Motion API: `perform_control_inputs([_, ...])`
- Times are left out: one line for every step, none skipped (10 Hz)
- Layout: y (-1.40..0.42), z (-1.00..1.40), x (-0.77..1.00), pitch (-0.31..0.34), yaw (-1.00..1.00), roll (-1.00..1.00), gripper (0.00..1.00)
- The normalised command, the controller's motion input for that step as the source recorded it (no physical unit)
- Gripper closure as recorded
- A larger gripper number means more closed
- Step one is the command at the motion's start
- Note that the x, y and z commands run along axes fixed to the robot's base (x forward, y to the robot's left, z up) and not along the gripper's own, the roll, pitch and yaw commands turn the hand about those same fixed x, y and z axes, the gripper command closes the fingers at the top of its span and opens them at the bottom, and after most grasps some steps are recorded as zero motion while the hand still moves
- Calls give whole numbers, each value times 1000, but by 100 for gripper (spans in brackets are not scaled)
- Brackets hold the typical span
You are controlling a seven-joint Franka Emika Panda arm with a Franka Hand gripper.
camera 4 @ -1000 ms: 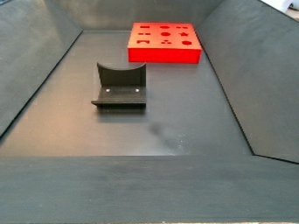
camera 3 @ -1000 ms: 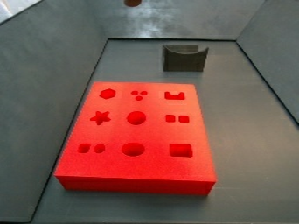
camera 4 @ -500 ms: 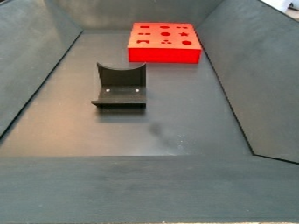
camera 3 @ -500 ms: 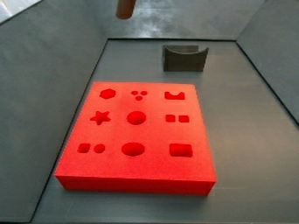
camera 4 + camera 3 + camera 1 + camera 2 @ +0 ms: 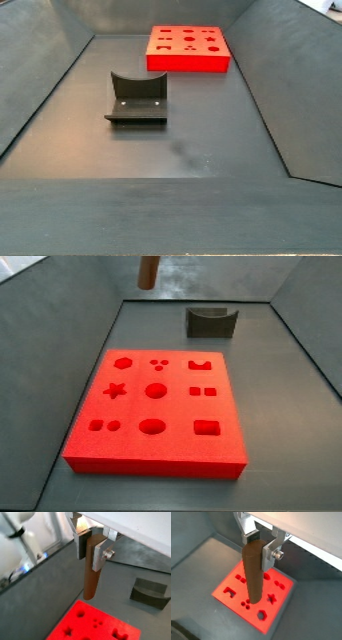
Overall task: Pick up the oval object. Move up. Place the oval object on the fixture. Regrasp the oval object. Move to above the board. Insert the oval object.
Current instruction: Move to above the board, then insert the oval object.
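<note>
Gripper clamped on peg, long axis vertical, free end down. Red board directly beneath, well apart; fixture empty, off to one side.

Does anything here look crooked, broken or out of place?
Nothing stands out. The small brown wooden oval object hangs straight down, clamped at its top in the gripper, above the bright red board with shaped recesses. The dark grey fixture sits empty on the floor, apart from the board.
</note>
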Motion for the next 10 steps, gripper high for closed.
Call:
perform_control_inputs([24, -7, -85, -597, 753, -270, 100])
perform_control_inputs([19, -8, -76, -406, 418, -144, 100])
perform_control_inputs([16, -5, -60, -316, 296, -99, 100])
perform_control_inputs([0, 0, -37, 0, 31, -3, 100])
perform_control_inputs([151, 0, -134, -64, 0, -80, 100])
perform_control_inputs([-86, 0, 0, 0, 0, 0, 100])
perform_control_inputs([-409, -217, 0, 0, -811, 0, 100])
perform_control_inputs([-317, -271, 0, 0, -883, 0, 100])
perform_control_inputs([-311, -289, 0, -4, -889, 0, 100])
perform_control_inputs([-314, -309, 0, -13, -883, 0, 100])
